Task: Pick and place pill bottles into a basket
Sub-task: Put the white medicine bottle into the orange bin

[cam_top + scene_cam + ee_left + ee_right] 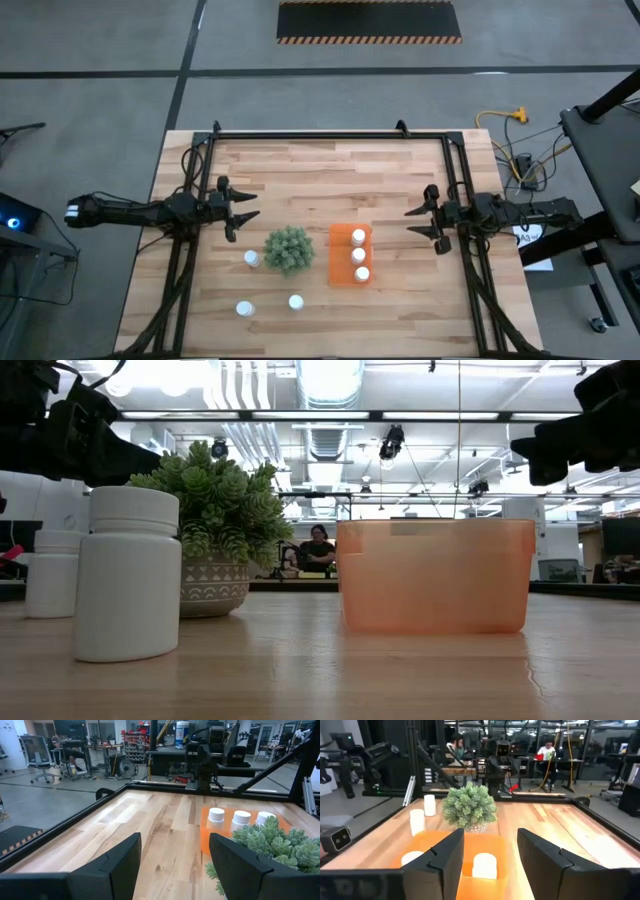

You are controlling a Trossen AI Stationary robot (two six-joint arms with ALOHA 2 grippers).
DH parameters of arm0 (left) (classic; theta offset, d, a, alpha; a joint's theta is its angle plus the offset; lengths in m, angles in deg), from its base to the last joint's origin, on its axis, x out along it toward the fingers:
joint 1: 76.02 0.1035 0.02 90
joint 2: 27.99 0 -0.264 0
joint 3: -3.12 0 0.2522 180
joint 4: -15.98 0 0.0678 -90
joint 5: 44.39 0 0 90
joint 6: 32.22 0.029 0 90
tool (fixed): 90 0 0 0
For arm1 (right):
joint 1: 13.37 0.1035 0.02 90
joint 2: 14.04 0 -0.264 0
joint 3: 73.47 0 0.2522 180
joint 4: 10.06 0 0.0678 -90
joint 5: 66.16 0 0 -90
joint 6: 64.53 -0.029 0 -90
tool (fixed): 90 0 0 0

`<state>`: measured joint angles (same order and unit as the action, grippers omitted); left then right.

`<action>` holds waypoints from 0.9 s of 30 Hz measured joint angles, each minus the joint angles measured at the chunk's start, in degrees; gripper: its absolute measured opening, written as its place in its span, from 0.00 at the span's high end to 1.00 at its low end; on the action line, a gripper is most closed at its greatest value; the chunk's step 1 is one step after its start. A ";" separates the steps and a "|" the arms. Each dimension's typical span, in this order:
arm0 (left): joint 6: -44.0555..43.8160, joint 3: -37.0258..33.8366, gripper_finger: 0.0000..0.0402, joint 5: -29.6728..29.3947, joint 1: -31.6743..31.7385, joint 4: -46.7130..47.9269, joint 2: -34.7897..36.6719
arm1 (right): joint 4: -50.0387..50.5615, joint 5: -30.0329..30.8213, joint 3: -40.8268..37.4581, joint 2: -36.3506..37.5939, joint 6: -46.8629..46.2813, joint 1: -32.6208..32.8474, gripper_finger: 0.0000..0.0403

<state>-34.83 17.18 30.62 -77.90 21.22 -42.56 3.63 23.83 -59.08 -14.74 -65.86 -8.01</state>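
From above, both arms stretch level over the wooden table (400, 190). The left gripper (243, 217) is partly open and empty beside the bushy plant (288, 249). The right gripper (420, 222) stands apart, empty, just beside the orange basket (337, 262). Three white capped bottles (358, 255) sit in one row in the basket; three more (252, 258) stand loose near the plant.

At table height, the translucent plastic basket (435, 575) stands right of the potted plant (220, 525), with smooth cylindrical bottles (127, 572) in front.

The left wrist view shows dark fingers (117, 862) spread. The right wrist view shows fingers (445, 857) apart above the basket (427, 842).
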 joint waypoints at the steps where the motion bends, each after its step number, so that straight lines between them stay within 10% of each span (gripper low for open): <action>1: 0.01 0.00 0.46 -0.01 0.02 0.05 0.01 | -0.02 0.02 0.00 -0.17 0.00 -0.02 0.57; 27: 0.00 0.00 0.46 -0.01 0.00 0.03 -0.02 | -0.12 0.04 0.00 -0.19 -1.08 -0.02 0.58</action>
<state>-34.83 17.18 30.61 -77.91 21.25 -42.58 3.51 23.88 -59.08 -14.93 -66.94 -8.02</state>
